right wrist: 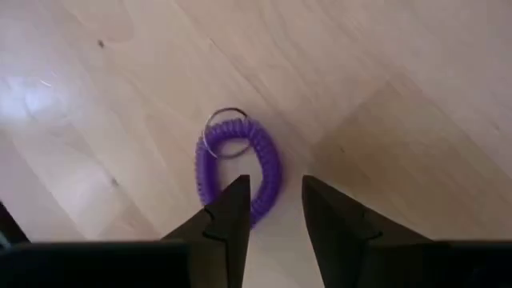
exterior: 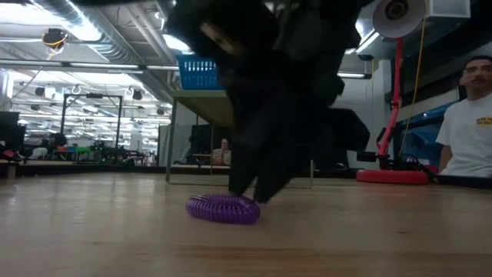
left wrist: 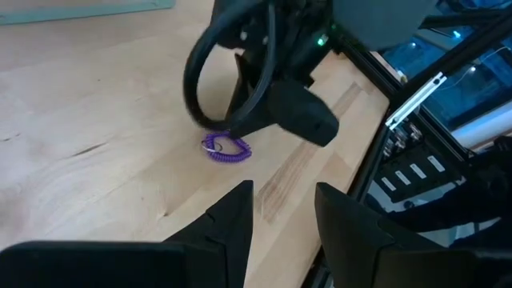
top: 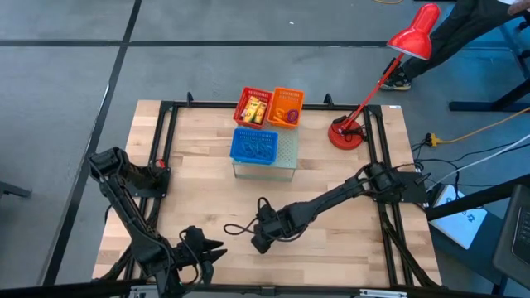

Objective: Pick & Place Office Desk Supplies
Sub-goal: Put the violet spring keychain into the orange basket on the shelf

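A purple coiled loop [right wrist: 236,164] with a small metal ring lies flat on the wooden table, near its front edge [exterior: 223,208] [left wrist: 226,149]. My right gripper [right wrist: 276,192] is open and points down right over it [top: 258,242]. Its two fingers straddle one side of the coil's band. In the low view the fingertips [exterior: 257,192] reach almost down to the table behind the loop. My left gripper [left wrist: 284,200] is open and waits at the table's near left [top: 217,251], facing the loop. The other small supplies sit in the baskets. My right gripper comes at the purple loop from above, one finger on each side of the band's near part [right wrist: 268,196]. The loop lies flat on the table. I cannot tell whether the fingertips touch it.
A red basket [top: 254,105] and an orange basket [top: 286,107] stand at the far middle. A blue basket [top: 254,146] sits on a clear stand [top: 286,157]. A red desk lamp [top: 346,132] stands at the far right. A person [exterior: 469,115] sits beyond the table.
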Available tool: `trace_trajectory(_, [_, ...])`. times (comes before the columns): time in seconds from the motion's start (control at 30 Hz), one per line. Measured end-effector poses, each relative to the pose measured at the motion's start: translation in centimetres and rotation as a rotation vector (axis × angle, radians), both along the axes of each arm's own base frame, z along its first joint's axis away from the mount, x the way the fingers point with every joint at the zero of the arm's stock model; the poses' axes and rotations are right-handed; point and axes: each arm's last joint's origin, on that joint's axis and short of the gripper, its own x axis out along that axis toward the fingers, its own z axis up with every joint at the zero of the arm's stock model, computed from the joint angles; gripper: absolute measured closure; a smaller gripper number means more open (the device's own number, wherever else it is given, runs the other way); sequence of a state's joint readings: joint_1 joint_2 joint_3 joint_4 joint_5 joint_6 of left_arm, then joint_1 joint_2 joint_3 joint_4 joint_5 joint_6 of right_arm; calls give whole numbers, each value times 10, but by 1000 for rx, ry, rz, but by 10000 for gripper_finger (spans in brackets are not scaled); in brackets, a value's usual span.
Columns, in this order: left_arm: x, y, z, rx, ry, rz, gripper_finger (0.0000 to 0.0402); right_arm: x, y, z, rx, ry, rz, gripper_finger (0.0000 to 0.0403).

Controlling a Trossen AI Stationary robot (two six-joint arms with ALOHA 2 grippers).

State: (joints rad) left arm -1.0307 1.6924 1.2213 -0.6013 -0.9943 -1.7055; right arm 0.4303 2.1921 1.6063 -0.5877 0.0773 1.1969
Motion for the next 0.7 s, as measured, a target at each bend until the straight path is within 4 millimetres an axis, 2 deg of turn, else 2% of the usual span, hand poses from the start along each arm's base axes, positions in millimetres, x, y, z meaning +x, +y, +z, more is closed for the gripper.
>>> trace_trajectory(0.13, [0, 0, 0, -7, -2, 2, 270, 4, 2, -2, 28, -23, -2, 285])
trace_trajectory(0.47, [0, 0, 0, -5, 3, 0, 270, 1, 1, -20, 22, 71, -22, 291])
trace_trajectory(0.6, [0, 0, 0, -8, 11, -5, 270, 1, -1, -23, 12, 99, -32, 320])
trace_trajectory(0.7, [0, 0, 0, -11, 13, -6, 270, 1, -5, -24, 0, 104, -38, 364])
